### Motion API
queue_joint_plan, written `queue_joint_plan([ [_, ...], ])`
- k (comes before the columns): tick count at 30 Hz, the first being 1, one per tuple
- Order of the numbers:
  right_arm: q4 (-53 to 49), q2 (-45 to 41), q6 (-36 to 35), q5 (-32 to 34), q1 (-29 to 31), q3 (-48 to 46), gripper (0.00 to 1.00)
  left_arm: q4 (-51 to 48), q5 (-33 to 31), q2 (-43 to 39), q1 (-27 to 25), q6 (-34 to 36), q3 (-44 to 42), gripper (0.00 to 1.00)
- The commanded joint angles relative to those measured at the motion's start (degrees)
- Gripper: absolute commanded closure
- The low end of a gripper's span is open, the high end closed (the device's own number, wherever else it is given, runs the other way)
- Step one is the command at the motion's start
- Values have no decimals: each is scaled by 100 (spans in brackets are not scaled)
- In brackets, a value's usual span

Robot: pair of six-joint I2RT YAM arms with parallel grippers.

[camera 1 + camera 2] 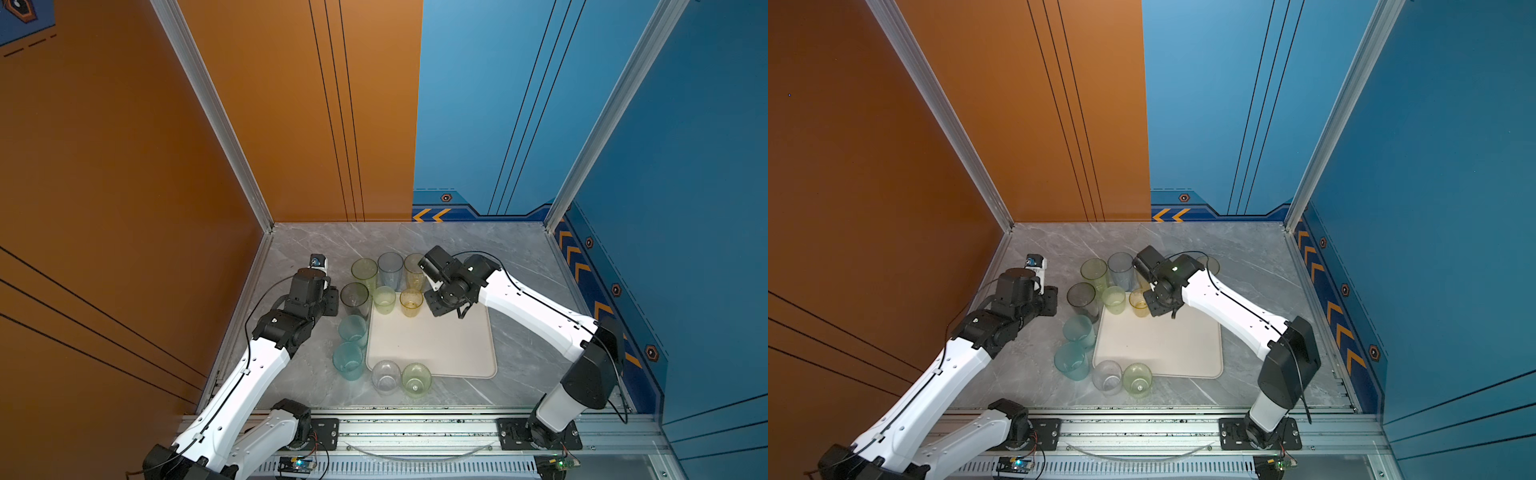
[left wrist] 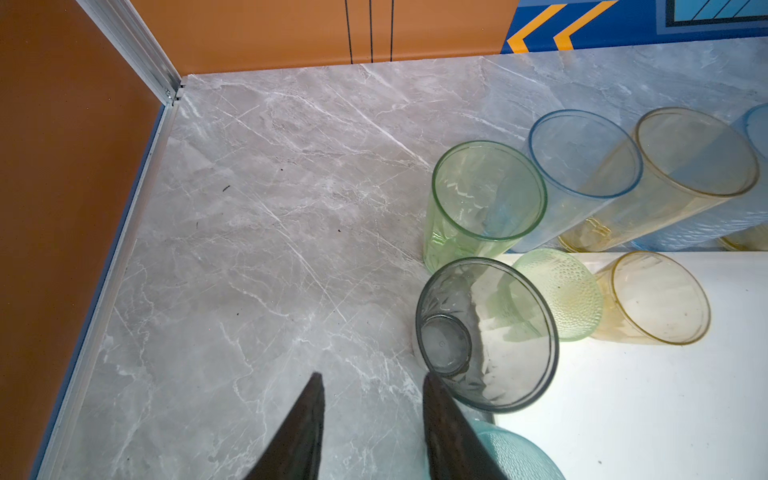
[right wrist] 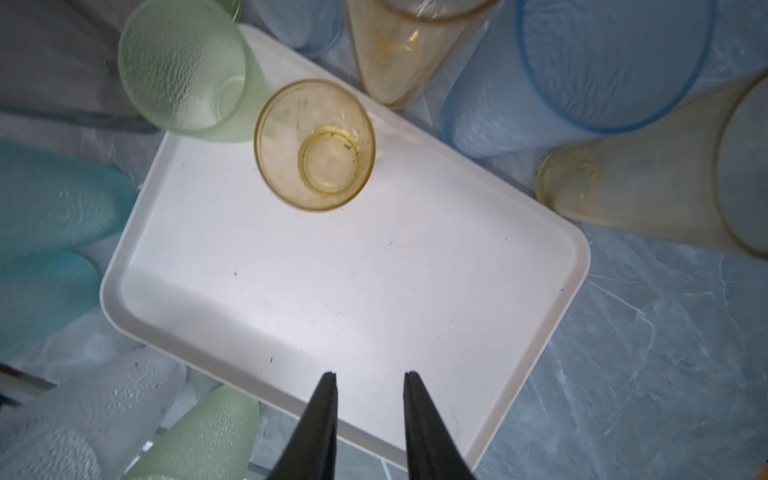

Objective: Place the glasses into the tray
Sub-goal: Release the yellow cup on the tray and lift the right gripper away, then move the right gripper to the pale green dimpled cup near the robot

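Note:
The cream-white tray [image 1: 436,345] lies mid-table. A short yellow glass [image 1: 411,302] [image 3: 316,145] and a short green glass [image 1: 384,299] stand in its far-left corner. My right gripper [image 3: 370,374] hangs open and empty above the tray [image 3: 374,291], beside the yellow glass [image 1: 1139,303]. My left gripper [image 2: 374,376] is open over bare table with nothing between its fingers. One fingertip is close beside the smoky grey glass [image 2: 486,332] [image 1: 354,298], off the tray's left edge.
Tall green [image 1: 364,272], blue [image 1: 390,268] and yellow [image 1: 414,270] glasses stand behind the tray. Two teal ones [image 1: 352,330] [image 1: 348,360] stand on its left. A clear one [image 1: 386,376] and a green one [image 1: 416,378] stand at its near-left corner. Walls enclose three sides.

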Motion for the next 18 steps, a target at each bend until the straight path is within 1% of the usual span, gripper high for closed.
queue_joint_plan([
  [1,1,-394,111,-353,170,-445,74,-127,-158,-25,-191,-106,7,60],
  [9,106,-1134,693,-730,1001,-1274,74,-349,-650,226,-995,-182,287,60],
  [14,142,-1329,1050,-847,1322,-1595,75,-358,-619,282,-1098,-316,327,60],
  [18,191,-1276,1171,-946,1506,-1658,75,-369,-588,347,-1126,-308,403,60],
])
